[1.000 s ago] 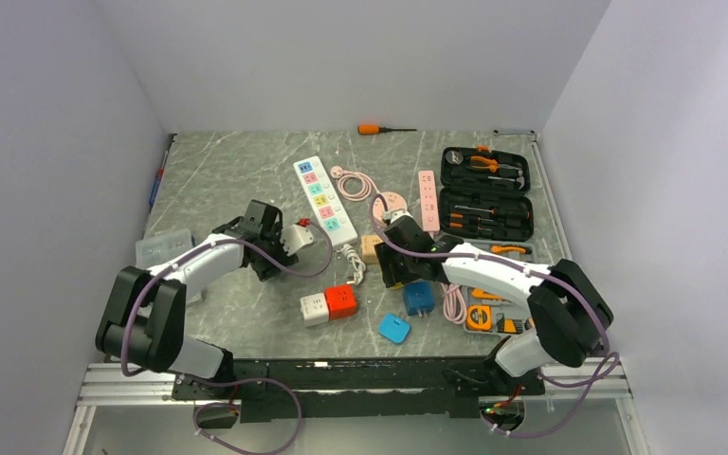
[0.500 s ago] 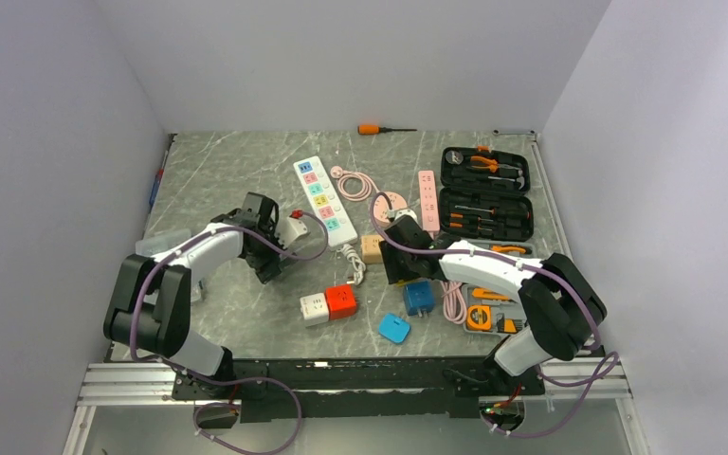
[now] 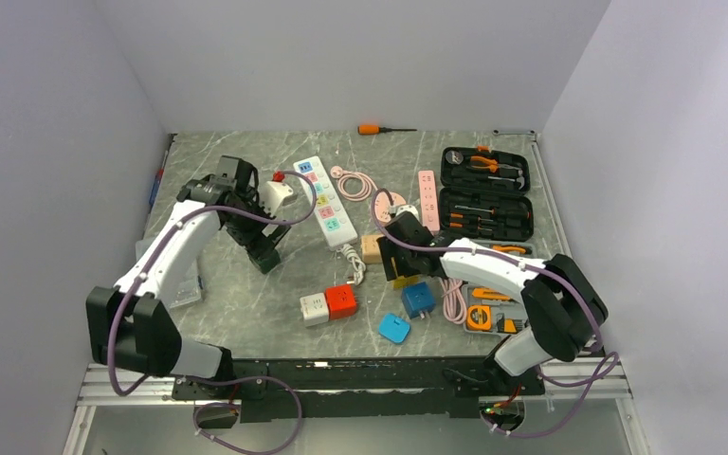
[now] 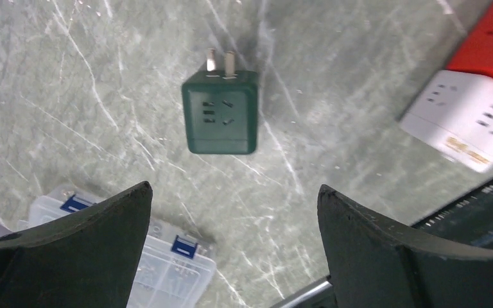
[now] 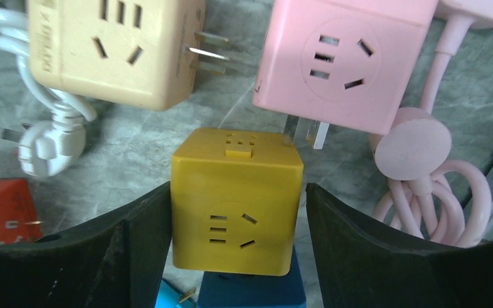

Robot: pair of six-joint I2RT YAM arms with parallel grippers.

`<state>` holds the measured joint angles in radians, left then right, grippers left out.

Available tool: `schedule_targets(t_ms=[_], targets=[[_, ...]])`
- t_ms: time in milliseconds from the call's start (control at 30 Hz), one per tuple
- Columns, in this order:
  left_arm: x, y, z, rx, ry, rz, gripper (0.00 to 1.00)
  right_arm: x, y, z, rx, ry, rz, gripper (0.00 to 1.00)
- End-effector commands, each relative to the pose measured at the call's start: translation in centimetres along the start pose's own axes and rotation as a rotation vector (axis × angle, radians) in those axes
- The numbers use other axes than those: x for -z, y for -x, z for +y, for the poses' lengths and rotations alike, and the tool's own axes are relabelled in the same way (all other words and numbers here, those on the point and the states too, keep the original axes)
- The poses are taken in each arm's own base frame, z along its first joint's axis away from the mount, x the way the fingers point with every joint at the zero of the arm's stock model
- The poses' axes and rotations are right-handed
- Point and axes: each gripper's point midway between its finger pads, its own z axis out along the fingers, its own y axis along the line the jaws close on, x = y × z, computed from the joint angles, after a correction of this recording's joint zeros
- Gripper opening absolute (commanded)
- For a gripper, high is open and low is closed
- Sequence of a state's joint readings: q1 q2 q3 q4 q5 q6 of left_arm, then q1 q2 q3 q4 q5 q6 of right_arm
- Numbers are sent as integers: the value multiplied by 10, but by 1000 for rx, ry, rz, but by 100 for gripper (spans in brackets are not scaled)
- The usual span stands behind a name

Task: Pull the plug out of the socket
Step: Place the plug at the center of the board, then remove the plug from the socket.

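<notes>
Change, left arm: a second ago it was working low near the middle of the table; the left claw point(image 4: 234, 189) is now hanging higher, toward the upper left of the overhead view, with its fingers spread fully apart and gripping nothing.
Plug: the green cube point(image 4: 220, 112) is lying free on the table point(image 3: 237, 152), in the upper middle of the left wrist view. Its two prongs are pointing at the top of the frame, bare and touching no socket.
Right arm: the right claw point(image 5: 237, 189) is keeping its place right of centre in the overhead view, straddling the yellow cube point(image 5: 234, 205). Its fingers are sitting close against both sides; whether they are pressing cannot be told.
Meaning: the plug is looking already separated and set down, so the task is probably nearing its end.
Neighbours: a pink cube point(image 5: 343, 61) and a beige cube point(image 5: 112, 48) are lying just above the yellow one, and a blue cube point(image 5: 250, 295) is peeking out below it.
Surface: a grey-green, white-veined top is carrying a white power strip point(image 3: 324, 201), a tool case point(image 3: 486, 194) and a clear box point(image 4: 135, 276).
Room: plain pale walls point(image 3: 360, 57) are enclosing the table on three sides.
</notes>
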<state>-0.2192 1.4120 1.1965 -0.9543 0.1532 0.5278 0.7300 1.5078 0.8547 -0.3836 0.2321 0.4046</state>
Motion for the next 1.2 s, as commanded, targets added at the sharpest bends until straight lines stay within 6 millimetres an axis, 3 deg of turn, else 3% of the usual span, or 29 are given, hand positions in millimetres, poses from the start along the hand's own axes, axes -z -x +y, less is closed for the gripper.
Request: schedule_targets(t_ms=[0,167,300,433,533,667,800,1167], targets=[[33,1,-32,45,-120,-37,99,26,45,4,-32,12,-125,75],[44,-3,-40,45,-126,-58,99,44,59,3,-34,17,-161,80],[49,-4,-47,49,-146,-82,99,77,81,12,-32,61,-243,83],[51,-6,-51,43,-155,-101,99,110,88,55,60,217,-307,84],[53,-9,-56,35,-164,-109,99,121,71,102,235,374,-306,84],[60,-13,-62,11,-175,-146,99,120,25,151,561,584,-297,83],[71,-14,-66,1,-180,-196,99,111,-4,169,772,704,-329,83],[81,-24,-58,29,-131,-221,100,69,-2,185,1014,679,-323,86]])
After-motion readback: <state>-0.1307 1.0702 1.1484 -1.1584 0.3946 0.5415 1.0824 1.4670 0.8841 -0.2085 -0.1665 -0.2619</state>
